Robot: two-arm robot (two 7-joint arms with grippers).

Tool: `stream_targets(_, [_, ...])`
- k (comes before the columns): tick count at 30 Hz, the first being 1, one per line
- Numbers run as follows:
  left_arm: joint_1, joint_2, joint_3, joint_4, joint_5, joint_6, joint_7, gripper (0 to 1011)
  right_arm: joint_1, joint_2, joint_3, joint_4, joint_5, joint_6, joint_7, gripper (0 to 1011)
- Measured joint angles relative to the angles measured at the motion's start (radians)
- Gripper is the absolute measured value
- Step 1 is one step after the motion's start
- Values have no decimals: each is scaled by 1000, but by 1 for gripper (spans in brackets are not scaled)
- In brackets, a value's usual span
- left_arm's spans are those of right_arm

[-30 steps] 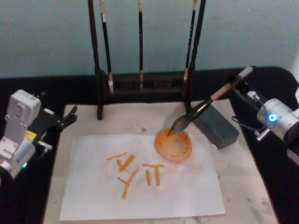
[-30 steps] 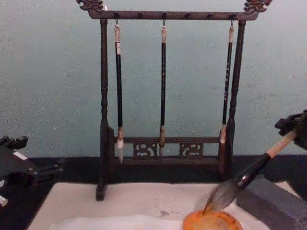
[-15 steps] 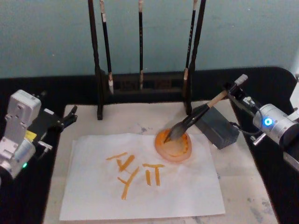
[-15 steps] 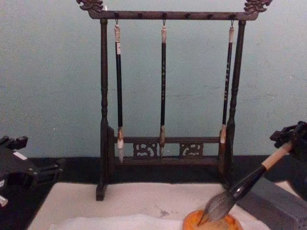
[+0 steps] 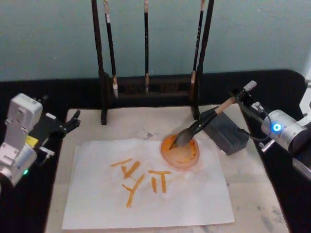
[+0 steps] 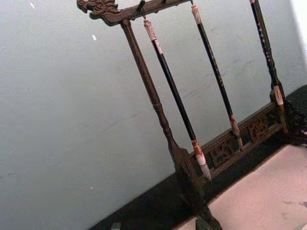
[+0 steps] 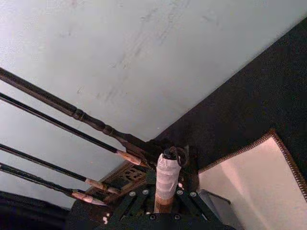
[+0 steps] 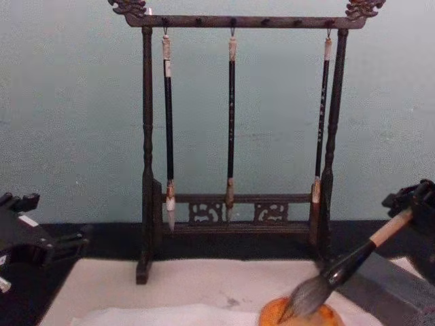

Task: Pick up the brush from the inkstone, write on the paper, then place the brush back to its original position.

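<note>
White paper (image 5: 184, 204), lower centre, bore orange strokes. Left gripper (image 5: 72, 121), at the left edge, sat parked with jaws apart. Right gripper (image 5: 239, 96), centre right, pinched the upper handle of the brush (image 5: 199, 127), which slanted down-left, its tuft in the orange dish (image 5: 164, 151).

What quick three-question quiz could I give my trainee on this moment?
1. True or false: the right gripper holds the brush by its handle, while the left gripper sits off the paper.
2. How many thin brushes hang on the rack? A two; B three; C five.
3. Where is the brush's tuft?
Key: 1 true; 2 B; 3 at the orange dish.
</note>
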Motion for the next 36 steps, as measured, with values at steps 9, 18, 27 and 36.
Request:
stream_targets(9, [0, 0, 0, 0, 0, 0, 0, 1009, 2, 6, -11, 7, 26, -12, -16, 151])
stream_targets(18, [0, 0, 0, 0, 0, 0, 0, 1010, 6, 10, -25, 16, 52, -21, -30, 151])
stream_targets(27, [0, 0, 0, 0, 0, 0, 0, 1010, 13, 13, -40, 29, 77, -34, -40, 150])
stream_targets(36, [0, 0, 0, 0, 0, 0, 0, 1010, 19, 16, -56, 39, 99, -42, -51, 150])
